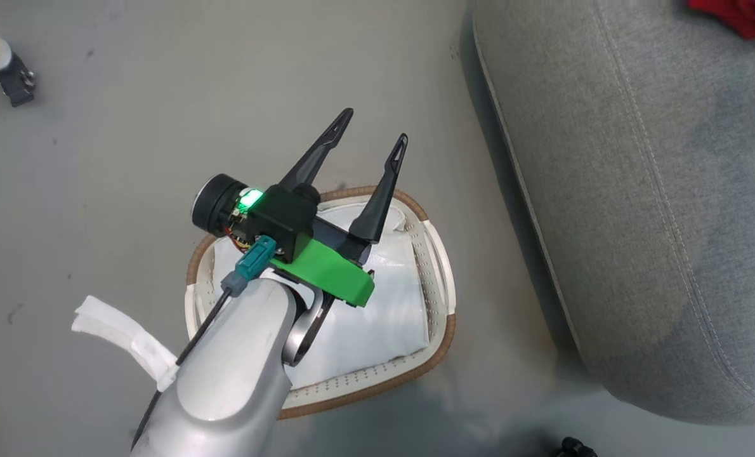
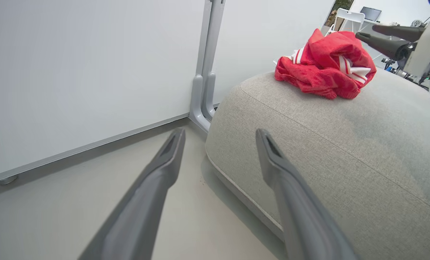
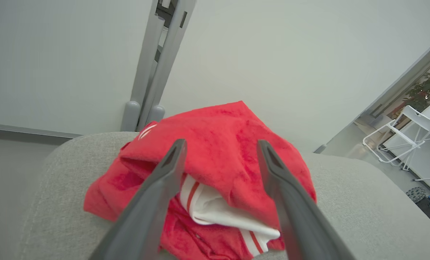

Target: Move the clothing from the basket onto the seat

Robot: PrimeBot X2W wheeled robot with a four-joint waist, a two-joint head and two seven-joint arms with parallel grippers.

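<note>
Floor [image 1: 162, 95]: bare grey, open room to the left of and beyond the basket in head view. A narrow strip of floor runs between the basket and the seat edge.

Wall panels [image 2: 74, 72]: white, meeting at a grey post [image 2: 207, 72] close behind the seat's rounded corner.

Seat [image 1: 637, 190]: big grey cushion taking up the right side of head view. Its piped edge runs diagonally, with a stitched seam further in. Most of its top is bare fabric.

Basket [image 1: 438, 279]: on the floor just left of the seat, not touching it. Its brown rim is partly covered by the left forearm. White liner [image 1: 377, 317] shows inside.

Clothing [image 2: 323, 68]: red bundle with white stripes, heaped on the seat top near the far corner, inboard of the edge seam. In head view it is clipped by the top right frame edge.

Left gripper [image 1: 374, 127]: fingers spread wide, holding nothing, hanging over the basket's far rim and the floor, pointing toward the seat corner.

Right gripper [image 3: 221, 142]: fingers spread wide just short of the bundle, pointing nearly level toward it, no fabric pinched. Left wrist view shows it right beside the heap.
</note>
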